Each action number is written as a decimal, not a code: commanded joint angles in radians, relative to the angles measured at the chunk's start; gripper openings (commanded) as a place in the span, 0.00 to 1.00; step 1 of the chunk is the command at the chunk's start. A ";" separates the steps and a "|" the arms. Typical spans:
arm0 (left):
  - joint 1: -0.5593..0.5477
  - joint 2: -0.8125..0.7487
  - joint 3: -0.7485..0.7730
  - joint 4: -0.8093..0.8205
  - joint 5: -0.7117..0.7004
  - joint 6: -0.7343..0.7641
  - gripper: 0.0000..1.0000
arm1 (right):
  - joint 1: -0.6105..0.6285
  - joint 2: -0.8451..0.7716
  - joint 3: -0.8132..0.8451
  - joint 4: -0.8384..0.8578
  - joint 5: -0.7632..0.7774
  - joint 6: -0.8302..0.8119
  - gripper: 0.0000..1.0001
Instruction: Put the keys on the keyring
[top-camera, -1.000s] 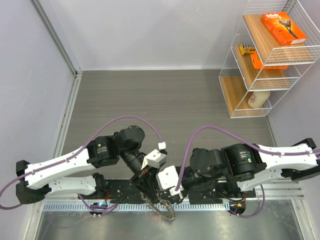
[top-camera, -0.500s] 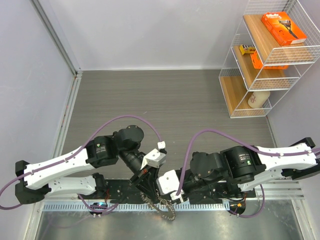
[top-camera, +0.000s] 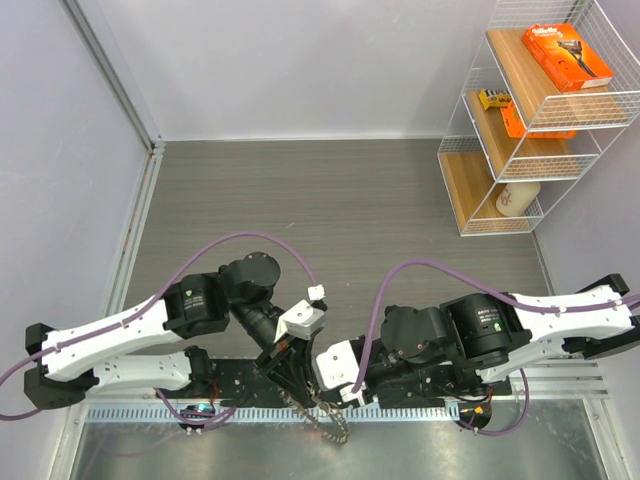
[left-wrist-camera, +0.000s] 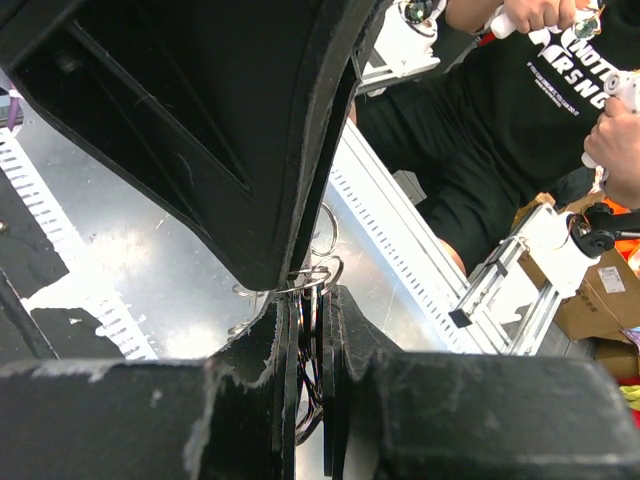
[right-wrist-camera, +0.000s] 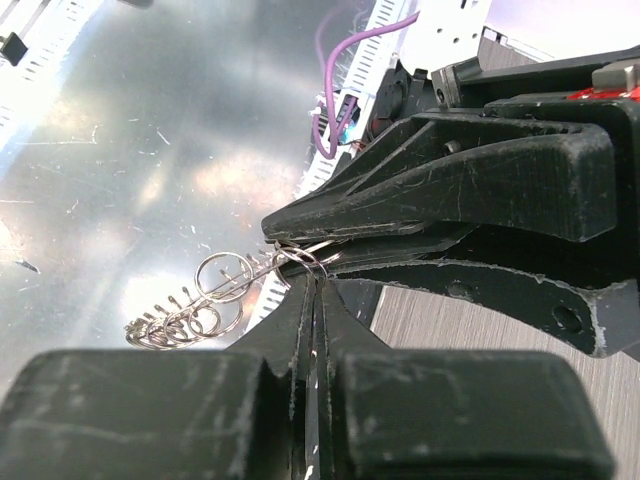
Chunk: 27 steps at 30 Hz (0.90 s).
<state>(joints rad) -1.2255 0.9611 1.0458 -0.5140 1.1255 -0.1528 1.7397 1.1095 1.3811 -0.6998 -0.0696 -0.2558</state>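
Both grippers meet over the metal sheet at the near edge. My left gripper (top-camera: 297, 385) (left-wrist-camera: 310, 300) is shut on the keyring (left-wrist-camera: 318, 272), whose thin silver wire loops show at its tips. My right gripper (top-camera: 320, 397) (right-wrist-camera: 312, 285) comes in from the right with its jaws pressed together on a loop of the same keyring (right-wrist-camera: 300, 262). A chain of small silver rings and keys (right-wrist-camera: 185, 318) hangs off to the left of it, seen as a dangling cluster (top-camera: 335, 430) in the top view. I see no separate loose key.
A wire shelf (top-camera: 530, 110) at the back right holds an orange box (top-camera: 568, 55) and a bottle (top-camera: 515, 200). A shiny metal sheet (top-camera: 450, 450) and slotted rail (top-camera: 150, 412) run along the near edge. A person in black (left-wrist-camera: 500, 120) stands beyond it.
My right gripper has gone from open to shut at the keyring and slid slightly left and nearer. The left arm has barely moved, still shut.
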 joint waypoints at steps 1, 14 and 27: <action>-0.002 -0.036 0.025 0.029 -0.007 0.010 0.00 | 0.020 -0.022 -0.001 0.031 -0.013 0.010 0.05; -0.002 -0.142 -0.027 0.160 -0.130 -0.037 0.00 | 0.057 -0.094 -0.099 0.181 0.067 0.085 0.05; -0.002 -0.216 -0.038 0.249 -0.199 -0.074 0.00 | 0.118 -0.151 -0.235 0.325 0.318 0.118 0.05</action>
<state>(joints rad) -1.2285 0.7784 0.9882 -0.4232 0.9539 -0.2066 1.8404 0.9741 1.1908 -0.4137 0.1551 -0.1642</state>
